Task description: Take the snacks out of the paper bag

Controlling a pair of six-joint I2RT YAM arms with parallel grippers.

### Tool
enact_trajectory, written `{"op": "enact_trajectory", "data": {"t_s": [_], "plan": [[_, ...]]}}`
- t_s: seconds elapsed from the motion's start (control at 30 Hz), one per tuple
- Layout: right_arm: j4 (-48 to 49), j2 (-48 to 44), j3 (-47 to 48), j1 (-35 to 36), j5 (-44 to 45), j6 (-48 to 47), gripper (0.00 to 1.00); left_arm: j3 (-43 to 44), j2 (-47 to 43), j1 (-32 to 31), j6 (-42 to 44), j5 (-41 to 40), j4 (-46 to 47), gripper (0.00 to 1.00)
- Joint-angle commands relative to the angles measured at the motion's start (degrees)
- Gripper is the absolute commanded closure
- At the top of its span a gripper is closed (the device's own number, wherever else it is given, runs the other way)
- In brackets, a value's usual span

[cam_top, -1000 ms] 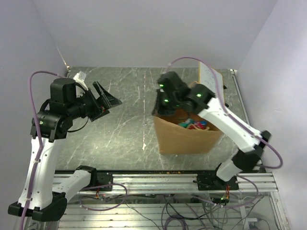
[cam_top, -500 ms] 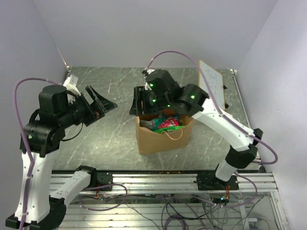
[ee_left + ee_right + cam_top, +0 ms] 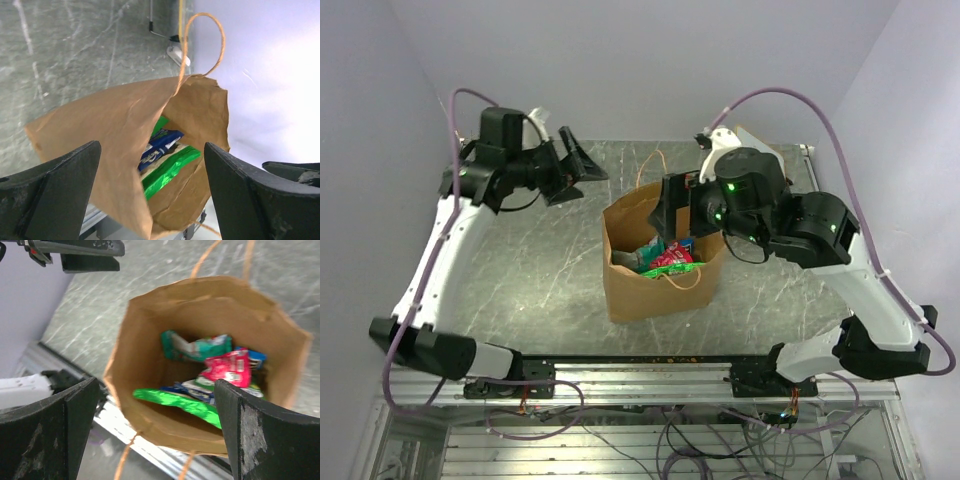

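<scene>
The brown paper bag (image 3: 640,285) stands upright and open at mid-table, one looped handle sticking up at the back. The snacks lie inside it: a red packet (image 3: 227,367), a teal one (image 3: 197,346), a bright green one (image 3: 180,402) and a blue one (image 3: 160,145). My right gripper (image 3: 682,222) hovers open above the bag's mouth, looking into it at a slant, with nothing between its fingers. My left gripper (image 3: 576,172) is open and empty at the back left, aimed at the bag from a short distance away. In the left wrist view the bag's (image 3: 100,125) near wall hides most packets.
The aluminium rail (image 3: 660,372) runs along the table's near edge, close in front of the bag. Purple walls close in the back and both sides. A white plug and cable (image 3: 177,52) lie by the far wall.
My right gripper has opened, let go of the bag's rim and lifted back to the right. The bag had been dragged left and now stands still. The left arm swung up toward the back.
</scene>
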Motion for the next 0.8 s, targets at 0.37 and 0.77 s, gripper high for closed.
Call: {"op": "enact_trajectory", "data": {"t_s": [0.37, 0.77], "plan": [[2.4, -1.4, -2.5, -1.2, 17.9, -10.6, 0.02, 18.5, 24.7, -12.3, -1.7, 5.6, 12.0, 0.18], [2.6, -6.0, -4.3, -1.7, 21.9, -12.7, 0.01, 25.1, 33.1, -15.3, -1.4, 4.1, 11.7, 0.45]]}}
